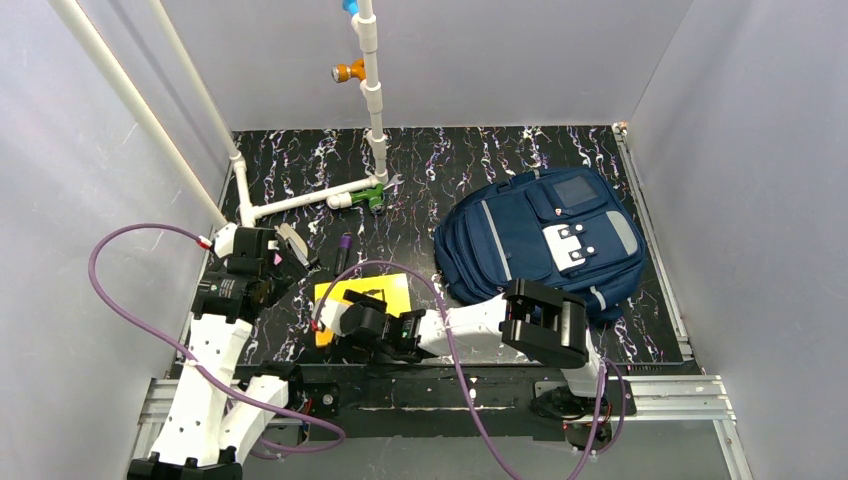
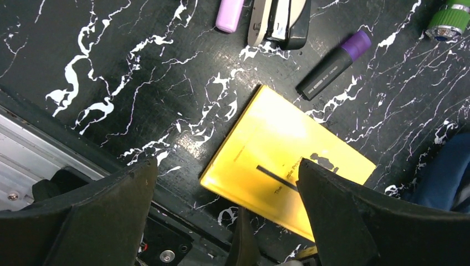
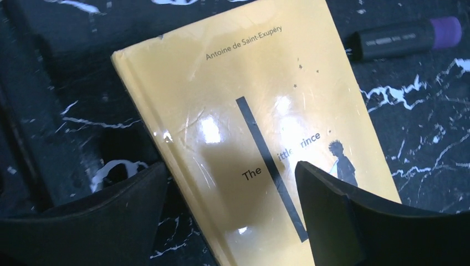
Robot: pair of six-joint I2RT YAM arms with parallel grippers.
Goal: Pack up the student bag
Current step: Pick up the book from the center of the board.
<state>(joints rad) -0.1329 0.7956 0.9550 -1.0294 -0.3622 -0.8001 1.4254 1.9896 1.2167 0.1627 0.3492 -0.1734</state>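
The student bag (image 1: 545, 240), a navy backpack with grey patches, lies flat at the table's right; a blue sliver of it (image 2: 443, 177) shows in the left wrist view. A yellow book (image 1: 385, 290) lies left of it. My right gripper (image 1: 335, 322) reaches across over the book's near left corner. It is open, and its jaws straddle the spine edge of the book (image 3: 249, 111), one finger over the cover and one over the table. My left gripper (image 1: 285, 262) hovers open at the left, with nothing between its fingers (image 2: 133, 194) and the book (image 2: 277, 149) below.
A black marker with a purple cap (image 2: 332, 65) lies just beyond the book. A stapler (image 2: 280, 19) and a lilac object (image 2: 230, 14) lie to the left of it. A green-capped item (image 1: 372, 197) and a white pipe frame (image 1: 372, 90) stand at the back. The metal rail (image 1: 450, 395) runs along the near edge.
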